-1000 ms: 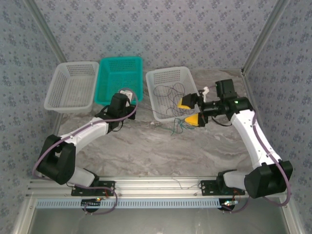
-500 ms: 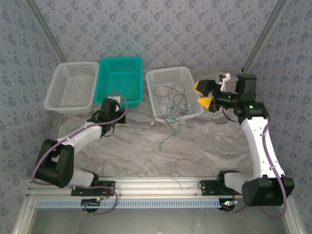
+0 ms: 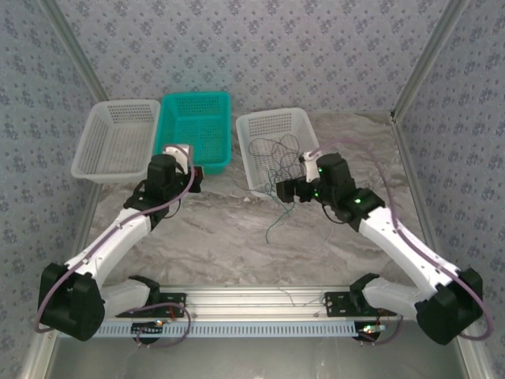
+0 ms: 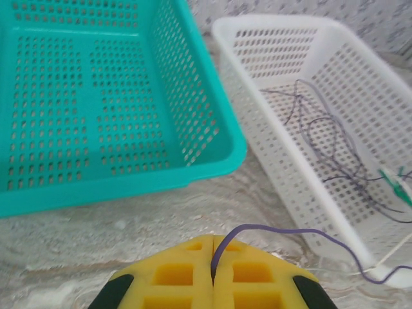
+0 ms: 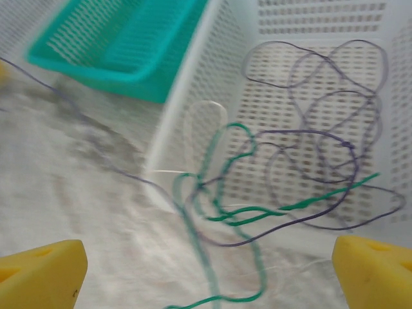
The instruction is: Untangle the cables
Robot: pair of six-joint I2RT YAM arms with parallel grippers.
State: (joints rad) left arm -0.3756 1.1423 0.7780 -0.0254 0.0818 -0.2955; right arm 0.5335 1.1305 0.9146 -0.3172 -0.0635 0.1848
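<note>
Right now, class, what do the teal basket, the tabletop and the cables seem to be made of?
Teal basket: moulded plastic, slightly glossy; uniform perforated walls. Tabletop: marble-look, grey veining; possibly a printed laminate. Cables: thin flexible wire, probably plastic-coated; smooth purple and green strands looping loosely.

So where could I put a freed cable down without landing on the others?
The teal basket and the left white basket lie bare. The table is free between the left arm and the right arm. Crowded: the right white basket and the table before it, where the cables spill out.
</note>
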